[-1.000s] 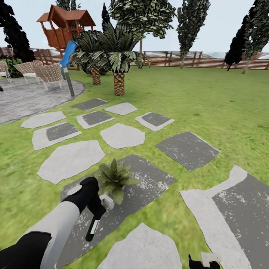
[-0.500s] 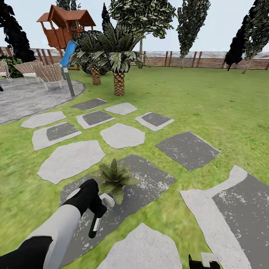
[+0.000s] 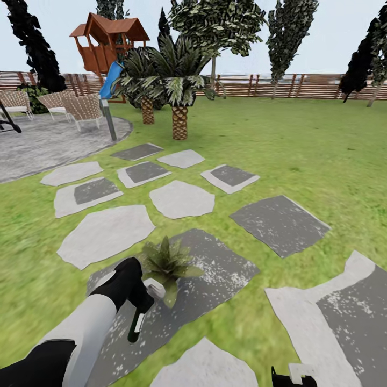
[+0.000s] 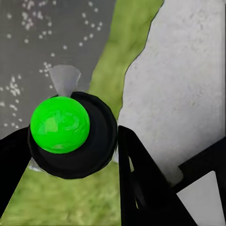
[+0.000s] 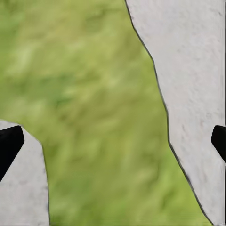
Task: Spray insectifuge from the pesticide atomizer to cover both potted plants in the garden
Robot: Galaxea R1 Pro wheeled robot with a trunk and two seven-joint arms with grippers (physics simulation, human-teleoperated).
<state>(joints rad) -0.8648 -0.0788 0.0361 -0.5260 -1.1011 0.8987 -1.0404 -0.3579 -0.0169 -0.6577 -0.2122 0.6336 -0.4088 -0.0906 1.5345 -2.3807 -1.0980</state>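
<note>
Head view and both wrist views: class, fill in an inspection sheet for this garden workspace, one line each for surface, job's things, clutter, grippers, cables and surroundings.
Surface: green lawn set with grey stepping stones.
Job's things: pesticide atomizer held in the left gripper, bottle hanging down, pale spray head beside one potted plant, which stands on a dark paving slab.
Clutter: nothing seen.
Grippers: left shut on the atomizer; right gripper open over grass and stone, holding nothing.
Cables: nothing seen.
Surroundings: two palms, wooden playhouse with blue slide, lattice chairs on a paved patio, grey post, brown slat fence, tall dark trees.
</note>
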